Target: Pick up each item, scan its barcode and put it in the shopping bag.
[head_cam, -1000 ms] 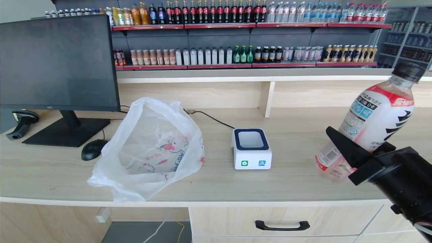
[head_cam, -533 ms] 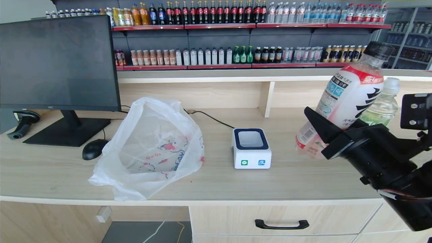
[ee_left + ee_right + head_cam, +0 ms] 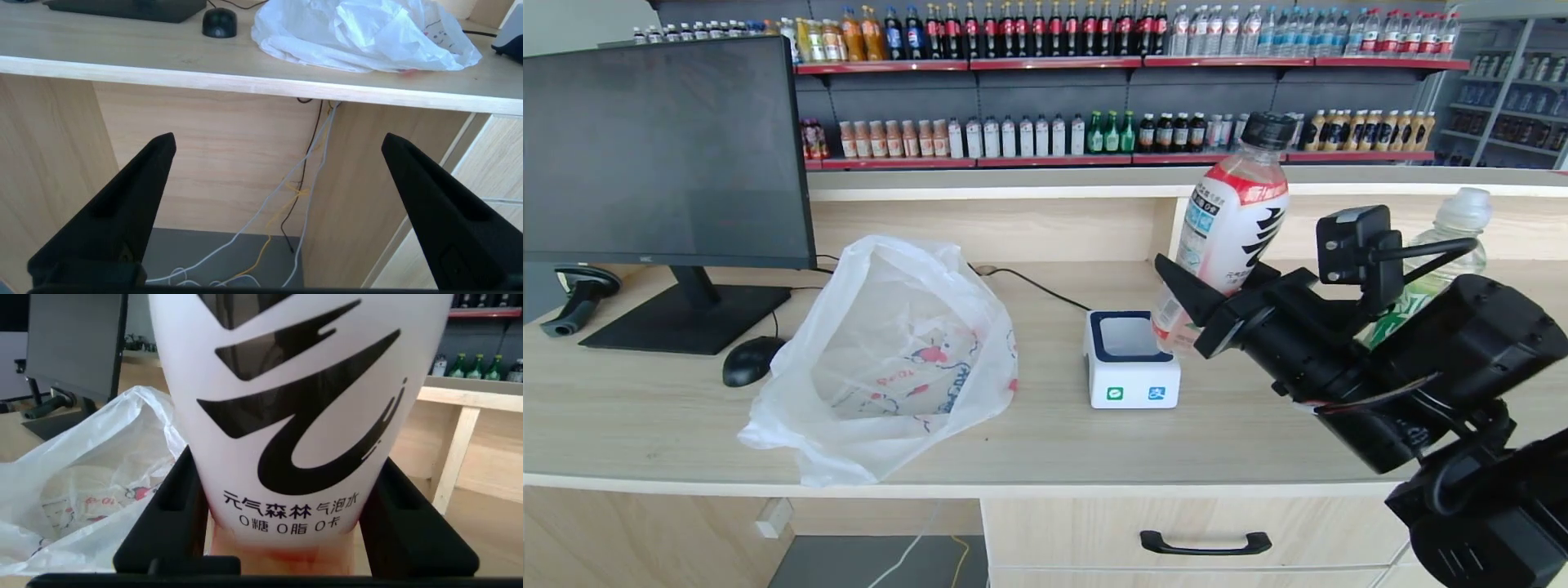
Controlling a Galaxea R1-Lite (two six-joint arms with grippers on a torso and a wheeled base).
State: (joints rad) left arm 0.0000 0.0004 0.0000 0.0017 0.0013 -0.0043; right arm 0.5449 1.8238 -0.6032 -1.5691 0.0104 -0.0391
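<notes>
Head view, right end effector (image 3: 1207, 276): pinching the tilted bottle (image 3: 1237, 212), base just above the scanner (image 3: 1131, 374).
Left end effector (image 3: 278, 140): spread wide, below the counter's (image 3: 163, 49) front edge.

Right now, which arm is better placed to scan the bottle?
Right. Its tool grips the bottle, with the base right by the scanner. The left tool sits open and empty below the counter edge, away from both.
</notes>
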